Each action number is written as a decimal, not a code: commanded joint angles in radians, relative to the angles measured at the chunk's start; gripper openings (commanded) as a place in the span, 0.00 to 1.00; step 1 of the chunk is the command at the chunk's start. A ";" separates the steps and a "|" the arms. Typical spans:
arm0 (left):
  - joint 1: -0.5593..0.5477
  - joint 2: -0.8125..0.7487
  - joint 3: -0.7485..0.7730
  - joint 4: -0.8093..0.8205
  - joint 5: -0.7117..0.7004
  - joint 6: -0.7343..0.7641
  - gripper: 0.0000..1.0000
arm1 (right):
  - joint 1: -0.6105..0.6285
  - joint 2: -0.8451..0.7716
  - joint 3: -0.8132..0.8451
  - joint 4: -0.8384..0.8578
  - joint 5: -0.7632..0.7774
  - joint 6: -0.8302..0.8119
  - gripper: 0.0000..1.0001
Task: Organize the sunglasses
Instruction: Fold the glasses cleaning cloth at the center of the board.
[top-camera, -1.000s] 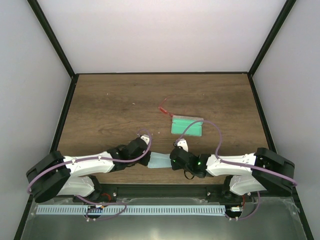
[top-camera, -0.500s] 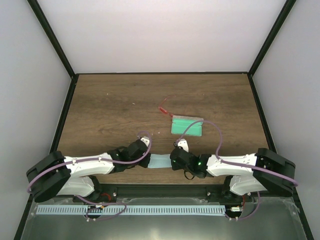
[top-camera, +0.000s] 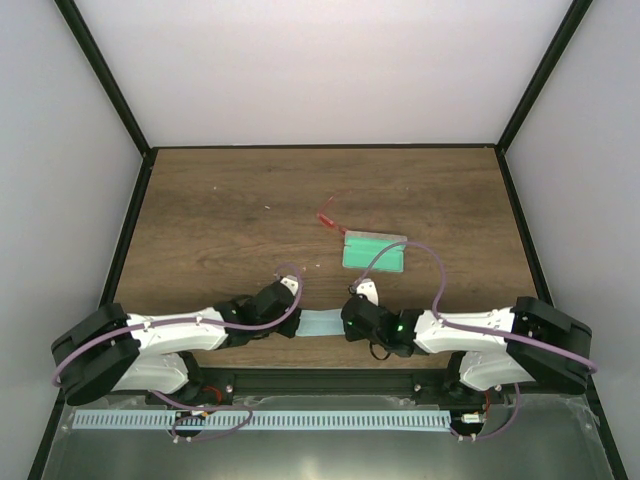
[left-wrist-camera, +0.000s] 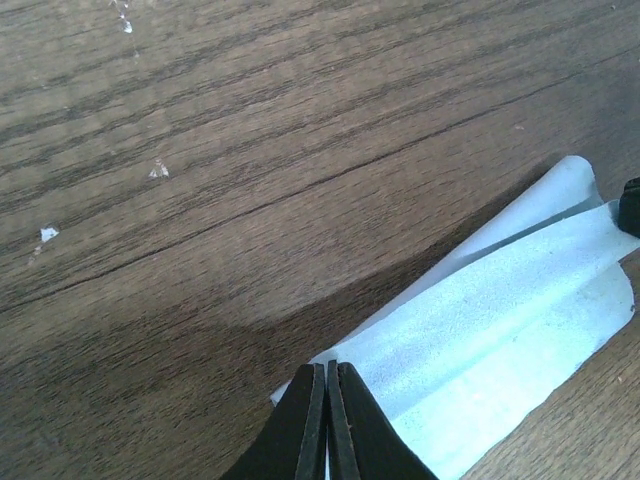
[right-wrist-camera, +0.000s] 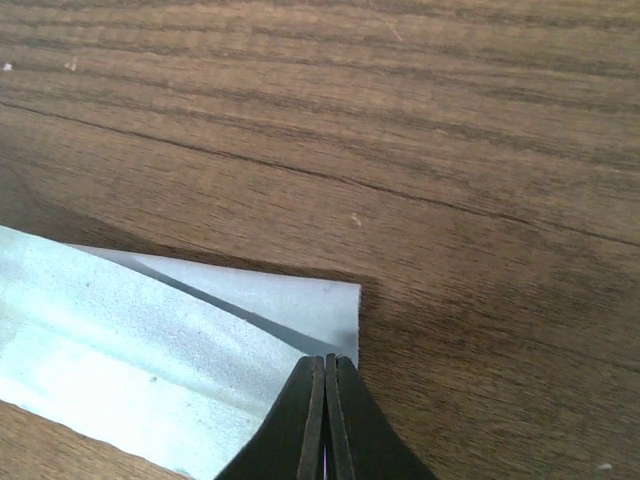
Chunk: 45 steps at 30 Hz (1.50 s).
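The sunglasses (top-camera: 326, 217), thin and red, lie on the table mid-way back, just left of the open grey case (top-camera: 374, 252) with its green lining. The case is close behind my right gripper. Near the front edge a pale blue cloth (top-camera: 321, 323) stretches between the two grippers. My left gripper (top-camera: 297, 319) is shut on the cloth's left corner (left-wrist-camera: 327, 372). My right gripper (top-camera: 346, 320) is shut on the right corner (right-wrist-camera: 326, 362). The cloth (left-wrist-camera: 500, 330) is doubled over, its upper layer lifted off the lower one (right-wrist-camera: 270, 295).
Wooden table (top-camera: 220, 220) bounded by black rails and white walls. A few small pale flecks (left-wrist-camera: 158, 171) dot the wood. The arm bases and a metal channel (top-camera: 300, 420) sit at the near edge.
My left gripper has barely moved with its cloth corner. The right gripper has barely moved. Sunglasses and case are unmoved.
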 joint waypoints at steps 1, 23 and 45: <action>-0.007 -0.009 -0.015 0.014 -0.009 -0.013 0.04 | 0.009 -0.008 -0.013 -0.005 0.027 0.015 0.01; -0.009 -0.029 -0.039 0.026 -0.004 -0.011 0.09 | 0.009 0.014 0.060 0.031 0.015 -0.047 0.20; -0.011 -0.105 -0.027 -0.018 -0.032 -0.020 0.31 | 0.011 0.121 0.067 0.134 -0.079 -0.052 0.06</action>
